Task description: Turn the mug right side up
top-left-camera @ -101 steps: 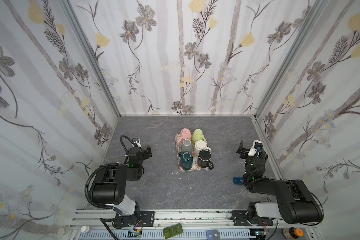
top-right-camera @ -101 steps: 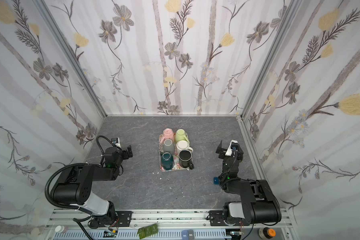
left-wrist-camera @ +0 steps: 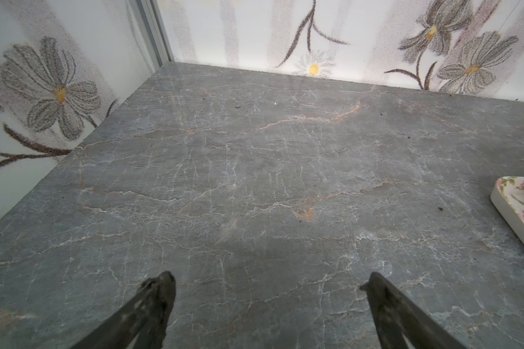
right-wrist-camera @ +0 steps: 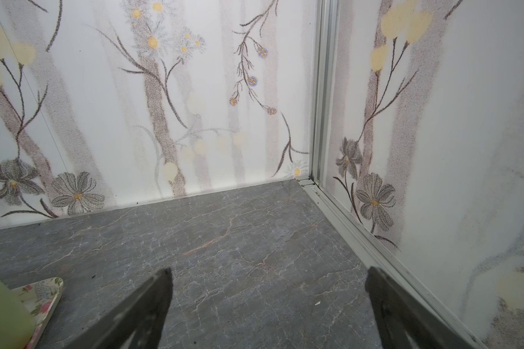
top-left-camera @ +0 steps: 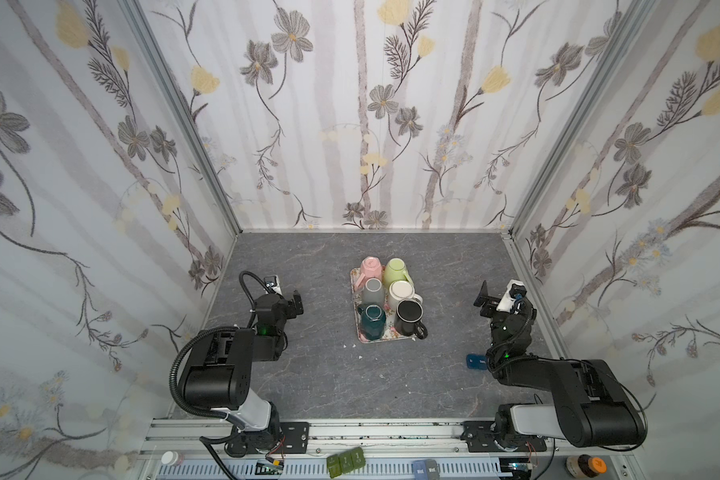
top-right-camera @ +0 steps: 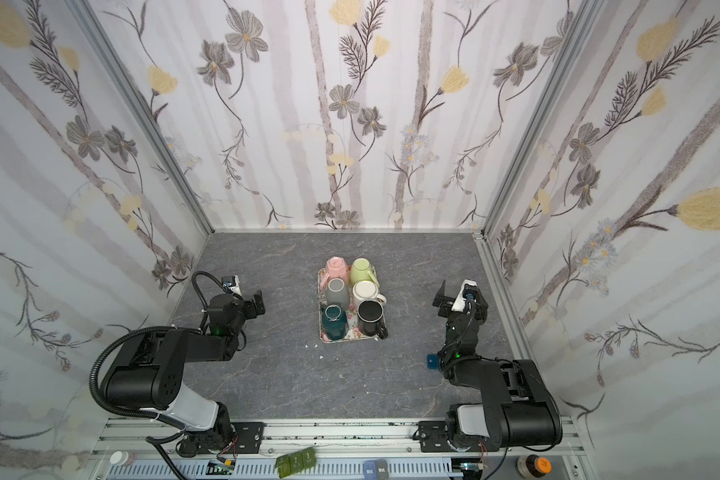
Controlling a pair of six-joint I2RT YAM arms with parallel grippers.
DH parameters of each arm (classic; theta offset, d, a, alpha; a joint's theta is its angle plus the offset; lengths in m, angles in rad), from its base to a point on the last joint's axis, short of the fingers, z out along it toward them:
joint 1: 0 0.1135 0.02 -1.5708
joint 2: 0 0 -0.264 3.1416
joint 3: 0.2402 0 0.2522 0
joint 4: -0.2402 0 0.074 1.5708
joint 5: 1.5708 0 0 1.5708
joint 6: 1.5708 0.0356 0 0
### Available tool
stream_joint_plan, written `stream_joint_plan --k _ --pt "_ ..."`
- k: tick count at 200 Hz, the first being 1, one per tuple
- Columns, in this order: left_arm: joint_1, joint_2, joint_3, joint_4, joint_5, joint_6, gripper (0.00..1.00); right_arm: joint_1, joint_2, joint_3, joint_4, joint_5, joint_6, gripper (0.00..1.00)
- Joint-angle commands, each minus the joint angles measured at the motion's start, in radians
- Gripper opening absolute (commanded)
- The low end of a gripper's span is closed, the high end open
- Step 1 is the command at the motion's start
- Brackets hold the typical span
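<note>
Nearest the camera, the two arm bases sit on the front rail, and a small blue block (top-left-camera: 476, 361) lies on the grey counter (top-left-camera: 329, 374) just beside the right arm.

Farther in, the left pincer (top-left-camera: 297, 300) hangs over bare counter with its jaws spread as wide as they go and nothing between them. The left wrist view shows only veined stone between its fingertips (left-wrist-camera: 161, 287). The right pincer (top-left-camera: 484, 296) mirrors it on the other side, close to the right wall, also fully spread and holding nothing.

Between them, well apart from both, the flowered tray (top-left-camera: 385, 340) carries six mugs in two columns. Both pincers sit about level with the tray's middle row, left of it and right of it, and neither touches the tray or a mug. Each wrist view catches only a corner of the tray at its edge. The right wrist view adds a blurred patch of the green mug (right-wrist-camera: 0, 308).

In the near row stand the teal mug (top-left-camera: 373, 322) and the black mug (top-left-camera: 408, 318), whose dark mouth faces up. In the middle row, the grey mug (top-left-camera: 373, 291) shows a closed base on top, so it is upside down, and the white mug (top-left-camera: 402, 293) stands beside it. In the far row the pink mug (top-left-camera: 371, 268) and the green one appear tilted. I cannot tell which way up they are.
</note>
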Motion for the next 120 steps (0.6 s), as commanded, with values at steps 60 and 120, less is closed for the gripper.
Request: stream_joint_plan --k 60,120 --pt "0.002 -0.001 0.001 0.036 0.001 -0.004 1.0 0.0 0.002 0.008 0.03 -0.011 -0.005 1.0" --pt "0.001 -0.006 -0.002 0.036 0.018 0.001 1.0 0.019 -0.043 0.032 -0.06 0.021 -0.015 1.0"
